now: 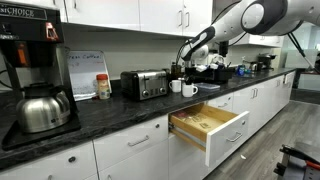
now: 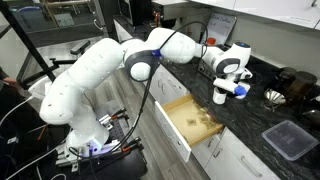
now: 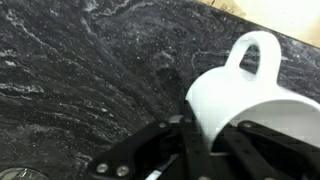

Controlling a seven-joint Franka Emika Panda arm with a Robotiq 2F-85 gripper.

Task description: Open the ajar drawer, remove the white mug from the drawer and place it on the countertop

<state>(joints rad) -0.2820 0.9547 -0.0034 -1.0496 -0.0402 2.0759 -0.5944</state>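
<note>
The white mug (image 3: 250, 95) fills the right of the wrist view, handle pointing up, just over the dark veined countertop (image 3: 80, 70). My gripper (image 3: 205, 125) is shut on its wall, one finger inside and one outside. In both exterior views the gripper (image 1: 180, 70) (image 2: 222, 86) hangs over the countertop (image 1: 100, 112) (image 2: 250, 118) behind the drawer, with the mug (image 2: 220, 97) under it. The drawer (image 1: 205, 125) (image 2: 190, 120) stands pulled out, its pale wood box showing. Whether the mug touches the stone I cannot tell.
A second white mug (image 1: 190, 90) stands close beside the gripper. A silver toaster (image 1: 145, 84), a jar (image 1: 103, 86), a steel kettle (image 1: 42, 108) and a coffee machine (image 1: 25, 50) line the counter. A dark tray (image 2: 285, 138) lies further along.
</note>
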